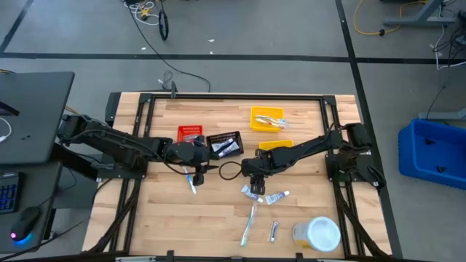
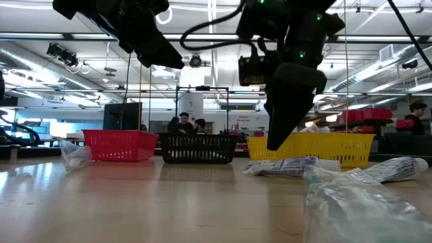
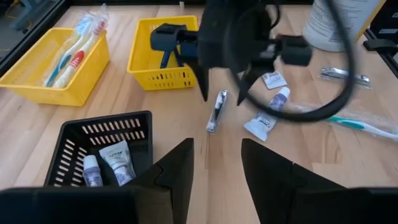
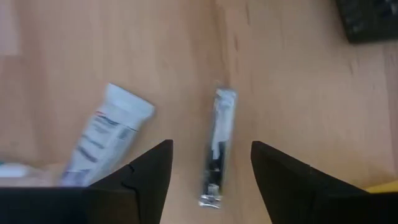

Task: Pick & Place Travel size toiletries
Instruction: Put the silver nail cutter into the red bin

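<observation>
A wooden counter (image 1: 218, 218) is sitting in a large workshop, carrying a red bin (image 1: 190, 134), a black bin (image 1: 224, 144) and two yellow bins. The right claw (image 4: 211, 163) is hovering low over the counter's middle, its fingers standing apart with a slim nail clipper (image 4: 217, 146) lying flat between them, not gripped. A white-and-blue tube (image 4: 102, 135) is lying just beside it. The left claw (image 3: 216, 163) is hanging near the black bin, fingers apart and holding nothing. Two small tubes (image 3: 109, 163) are resting inside the black bin. Toothbrushes (image 1: 248, 225) and a white-lidded jar (image 1: 317, 233) are lying nearer the front edge
</observation>
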You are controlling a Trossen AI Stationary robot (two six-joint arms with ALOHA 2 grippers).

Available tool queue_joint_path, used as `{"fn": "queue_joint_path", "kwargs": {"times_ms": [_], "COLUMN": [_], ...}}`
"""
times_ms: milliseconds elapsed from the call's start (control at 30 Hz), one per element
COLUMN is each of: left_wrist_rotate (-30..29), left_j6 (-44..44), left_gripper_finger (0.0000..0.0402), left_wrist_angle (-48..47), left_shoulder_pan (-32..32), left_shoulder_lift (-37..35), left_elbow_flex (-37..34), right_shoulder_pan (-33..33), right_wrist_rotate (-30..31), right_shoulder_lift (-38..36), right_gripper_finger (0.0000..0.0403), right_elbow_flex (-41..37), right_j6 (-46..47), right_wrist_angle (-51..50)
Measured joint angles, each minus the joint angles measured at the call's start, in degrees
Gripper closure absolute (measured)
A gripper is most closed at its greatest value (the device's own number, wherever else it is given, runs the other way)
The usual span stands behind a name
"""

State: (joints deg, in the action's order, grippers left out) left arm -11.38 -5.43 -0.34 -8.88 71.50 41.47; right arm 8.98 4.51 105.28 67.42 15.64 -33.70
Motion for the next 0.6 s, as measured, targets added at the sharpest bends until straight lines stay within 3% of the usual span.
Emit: {"fn": "queue_joint_path", "kwargs": {"times_ms": [400,600], "left_wrist_rotate": [0.0,0.0], "left_j6": [0.0,1.1], "left_gripper_finger": [0.026,0.026], "left_wrist_angle": [-0.1,-0.1], "left_shoulder_pan": [0.0,0.0], "left_shoulder_lift": [0.0,0.0], "left_elbow_flex": [0.0,0.0], "right_shoulder_pan": [-1.8,-0.8], "right_wrist_rotate": [-0.7,-1.7], "right_shoulder_lift": [2.4,3.1], "right_gripper_finger": [0.0194,0.0221], "right_elbow_flex": [0.0,0.0], "right_j6": [-1.6,-5.2], "right_wrist_angle": [-2.0,-2.9]}}
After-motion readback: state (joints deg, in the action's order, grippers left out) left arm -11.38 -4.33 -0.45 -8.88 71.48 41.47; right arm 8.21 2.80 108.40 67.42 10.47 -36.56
